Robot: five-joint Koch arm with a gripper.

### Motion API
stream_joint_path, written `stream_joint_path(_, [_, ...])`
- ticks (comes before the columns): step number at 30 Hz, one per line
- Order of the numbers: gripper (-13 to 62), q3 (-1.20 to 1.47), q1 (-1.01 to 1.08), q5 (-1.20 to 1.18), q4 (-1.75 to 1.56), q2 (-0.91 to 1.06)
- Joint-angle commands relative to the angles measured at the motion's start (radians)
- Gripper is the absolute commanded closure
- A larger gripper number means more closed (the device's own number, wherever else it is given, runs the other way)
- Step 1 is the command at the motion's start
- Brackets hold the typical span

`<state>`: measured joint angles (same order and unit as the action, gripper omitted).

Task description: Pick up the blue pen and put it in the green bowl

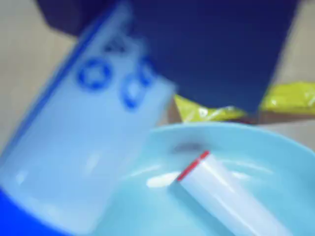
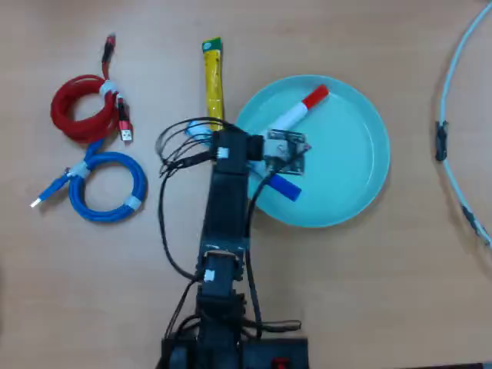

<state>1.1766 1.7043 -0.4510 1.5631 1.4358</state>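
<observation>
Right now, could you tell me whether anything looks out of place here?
Only one thing: a red-capped marker already lies in the green bowl, which the task never mentions. The blue pen is over the bowl at the hand.

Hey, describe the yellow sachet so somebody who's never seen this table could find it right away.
Start at the big pale green bowl in the overhead view. Just off its left rim, above the arm, lies the yellow sachet, a slim flat stick pointing up the picture. Its yellow body and green top end set it apart from the red-capped marker in the bowl.
</observation>
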Motion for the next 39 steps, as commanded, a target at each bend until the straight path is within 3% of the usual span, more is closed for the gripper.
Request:
stream_joint_path(1, [56.7, -0.078, 0.044, 0.058, -0.061, 0.057])
stream_joint_path(6, [56.6, -0.075, 0.127, 0.138, -0.156, 0.038])
stream_joint_path(18, [56.7, -0.089, 0.318, 0.288, -0.236, -0.275])
stream_joint_path(32, [56.1, -0.075, 0.365, 0.462, -0.282, -0.354])
stream_joint_path(39, [46.5, -0.071, 0.365, 0.468, -0.272, -0.353])
